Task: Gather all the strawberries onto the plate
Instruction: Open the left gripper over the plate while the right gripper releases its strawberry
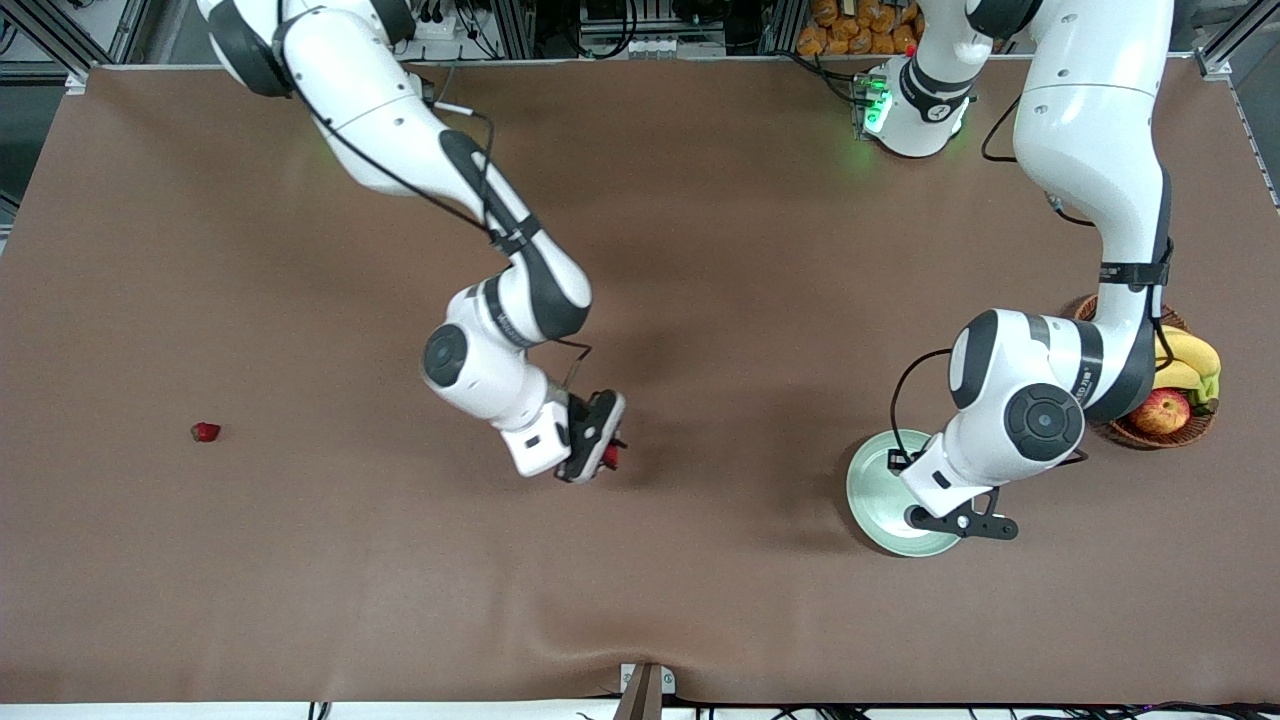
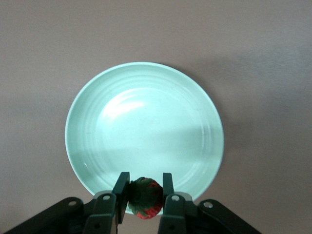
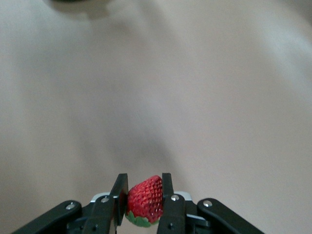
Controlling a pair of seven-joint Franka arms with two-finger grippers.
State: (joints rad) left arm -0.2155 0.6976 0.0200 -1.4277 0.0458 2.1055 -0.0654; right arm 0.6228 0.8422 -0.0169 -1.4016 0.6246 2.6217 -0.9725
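The pale mint-green plate point(image 1: 875, 482) lies toward the left arm's end of the table. My left gripper point(image 1: 955, 522) hangs over the plate's edge, shut on a strawberry point(image 2: 145, 197) whose green top faces the camera, with the plate point(image 2: 144, 122) below it. Over the middle of the table, my right gripper point(image 1: 606, 452) is shut on a second strawberry point(image 3: 145, 199), which shows as a red speck point(image 1: 611, 458) in the front view. A third strawberry point(image 1: 205, 432) lies alone on the brown table toward the right arm's end.
A brown wicker basket point(image 1: 1135, 432) with bananas point(image 1: 1188, 358) and an apple point(image 1: 1160, 411) stands beside the plate, partly under the left arm. The brown table cover point(image 1: 640, 250) spreads wide between the arms.
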